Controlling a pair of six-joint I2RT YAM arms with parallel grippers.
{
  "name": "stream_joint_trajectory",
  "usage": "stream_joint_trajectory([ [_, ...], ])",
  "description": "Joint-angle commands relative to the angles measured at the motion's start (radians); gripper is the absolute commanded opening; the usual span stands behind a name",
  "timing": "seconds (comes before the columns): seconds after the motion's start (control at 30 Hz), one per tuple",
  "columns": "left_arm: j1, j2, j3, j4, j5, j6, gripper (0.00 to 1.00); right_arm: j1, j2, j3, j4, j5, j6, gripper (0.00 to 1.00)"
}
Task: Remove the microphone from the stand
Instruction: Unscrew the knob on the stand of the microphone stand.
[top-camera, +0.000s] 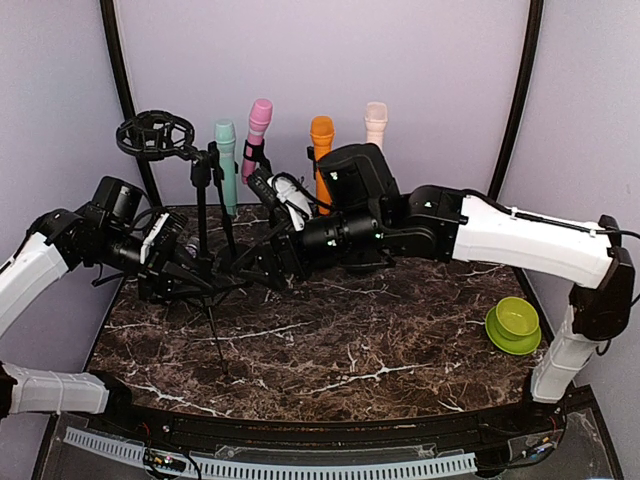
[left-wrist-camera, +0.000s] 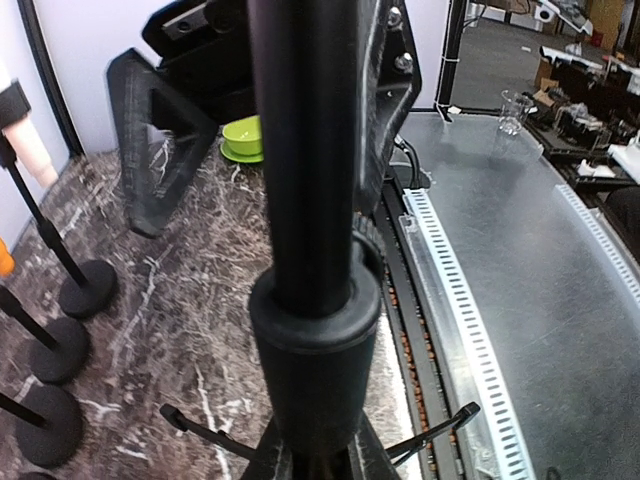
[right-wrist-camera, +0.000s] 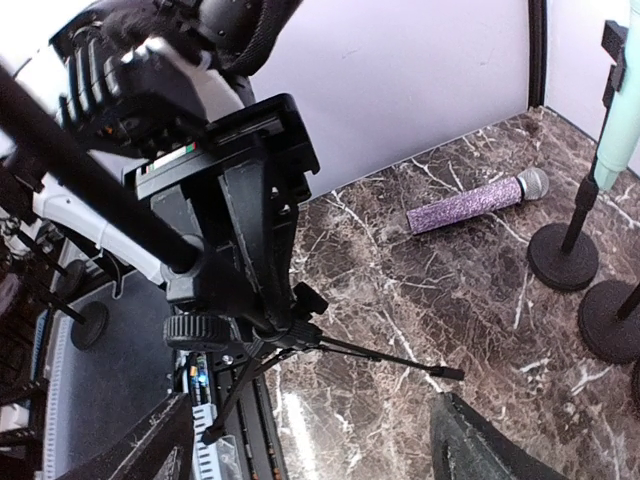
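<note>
Purple glitter microphone (right-wrist-camera: 470, 205) is off the stand (top-camera: 203, 215), lying flat on the worktop (top-camera: 330, 350) by the left edge, up toward the back-left corner, head pointing at the back. It is apart from everything and only the right wrist view shows it whole; the left arm mostly hides it from the top camera. The stand is a tripod near the left edge with an empty ring mount (top-camera: 155, 135) on top. Left gripper (top-camera: 185, 268) is clenched on the stand's pole, just below the collar. Right gripper (right-wrist-camera: 315, 420) is released, jaws spread wide and holding nothing, hovering just right of the tripod legs. Back edge is tight: teal mic (top-camera: 226, 160), pink mic (top-camera: 258, 125), orange mic (top-camera: 321, 140) and cream mic (top-camera: 376, 122) stand on round-base stands in a row. Green bowl (top-camera: 513, 322) sits at the right edge. Open marble runs from the tripod feet to the front edge and across the middle.
</note>
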Motion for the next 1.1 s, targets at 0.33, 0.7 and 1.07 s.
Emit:
stream_joint_trajectory([
  [0.33, -0.01, 0.12, 0.109, -0.189, 0.012, -0.134, 0.0, 0.018, -0.162, -0.252, 0.303, 0.207, 0.109, 1.0],
  [0.7, -0.043, 0.256, 0.227, -0.416, -0.062, 0.117, 0.0, -0.073, -0.067, -0.249, 0.351, -0.267, 0.333, 0.87],
  [1.07, -0.083, 0.284, 0.262, -0.378, -0.059, 0.114, 0.0, -0.103, 0.09, -0.061, 0.199, -0.494, 0.381, 0.75],
])
